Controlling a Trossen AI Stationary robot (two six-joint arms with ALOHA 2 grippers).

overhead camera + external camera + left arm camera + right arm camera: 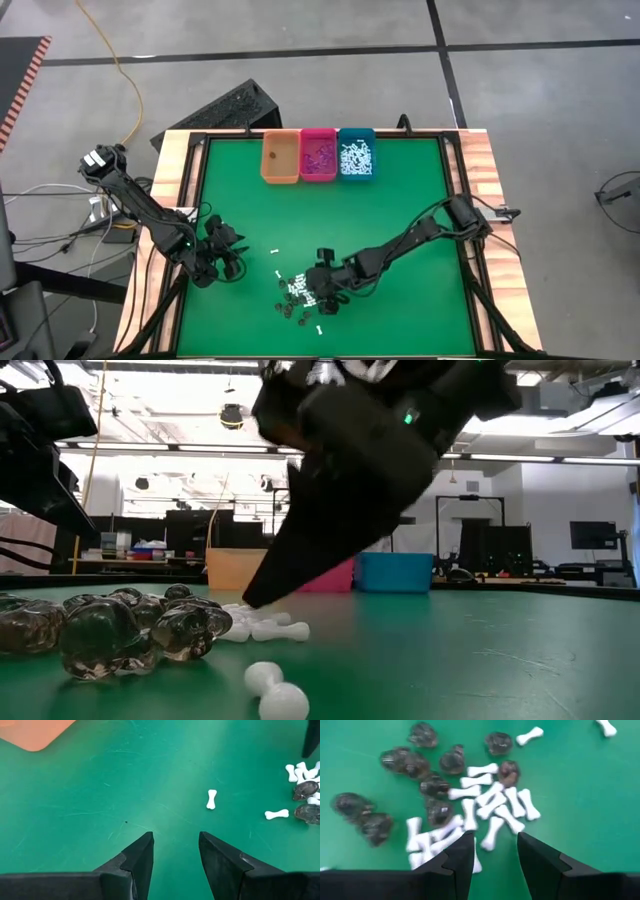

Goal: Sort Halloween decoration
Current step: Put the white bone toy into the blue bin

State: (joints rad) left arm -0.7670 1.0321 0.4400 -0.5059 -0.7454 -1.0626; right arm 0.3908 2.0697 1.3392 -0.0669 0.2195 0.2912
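Bones and dark bits heaped under the right arm

Right gripper [492, 851] is hovering with jaws spread and empty over the pile of Halloween decoration [470, 805]: about fifteen white bones and roughly nine dark brown pieces are lying just ahead of its fingertips on the green table [400, 200]. Left gripper [176, 851] is waiting beside the pile, jaws spread, empty. Farther off, three bins are standing: orange bin [280, 157], pink bin [318, 155], teal bin [356, 154].
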